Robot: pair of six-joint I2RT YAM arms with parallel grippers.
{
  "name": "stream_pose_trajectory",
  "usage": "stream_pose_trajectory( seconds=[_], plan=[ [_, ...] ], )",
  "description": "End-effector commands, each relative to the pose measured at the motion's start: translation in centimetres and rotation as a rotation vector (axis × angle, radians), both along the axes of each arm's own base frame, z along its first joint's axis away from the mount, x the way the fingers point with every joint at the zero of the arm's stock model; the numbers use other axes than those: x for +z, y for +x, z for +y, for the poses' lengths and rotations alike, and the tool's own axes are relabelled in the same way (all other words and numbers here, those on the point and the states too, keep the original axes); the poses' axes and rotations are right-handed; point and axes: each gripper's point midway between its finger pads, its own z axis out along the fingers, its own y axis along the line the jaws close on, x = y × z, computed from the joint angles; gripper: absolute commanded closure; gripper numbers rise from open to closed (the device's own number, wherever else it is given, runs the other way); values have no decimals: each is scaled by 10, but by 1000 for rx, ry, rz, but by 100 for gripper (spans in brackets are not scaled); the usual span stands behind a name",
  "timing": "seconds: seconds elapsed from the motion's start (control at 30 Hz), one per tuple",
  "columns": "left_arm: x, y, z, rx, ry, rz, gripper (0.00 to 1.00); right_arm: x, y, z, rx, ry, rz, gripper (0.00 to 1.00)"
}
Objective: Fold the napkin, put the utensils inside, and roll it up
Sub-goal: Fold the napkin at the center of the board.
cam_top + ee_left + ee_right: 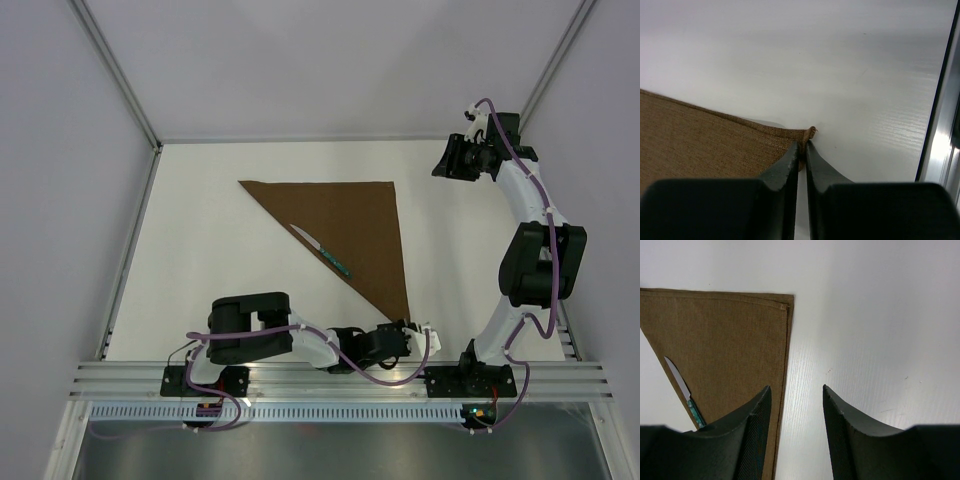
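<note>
The dark-brown napkin (345, 225) lies folded into a triangle on the white table, its point toward the near edge. The knife (322, 250), silver blade and teal handle, lies along its diagonal folded edge; it also shows in the right wrist view (684, 390). My left gripper (415, 328) is shut on the napkin's near corner (807, 135) at table level. My right gripper (440, 160) is open and empty, raised at the far right, beyond the napkin's right edge (782, 370).
A metal frame rail (940, 150) runs just on the near side of the left gripper. The aluminium base rail (340, 380) spans the near edge. White enclosure walls stand on the left, right and far sides.
</note>
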Motion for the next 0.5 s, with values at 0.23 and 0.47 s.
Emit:
stream_pose_trajectory(
  seconds=[0.23,0.47],
  plan=[
    [38,-2,-18,-13,-122,36,98,18,2,0,-9,12,-48,49],
    [61,1,-18,-12,-185,62,98,16,3,-1,-9,10,-43,49]
  ],
)
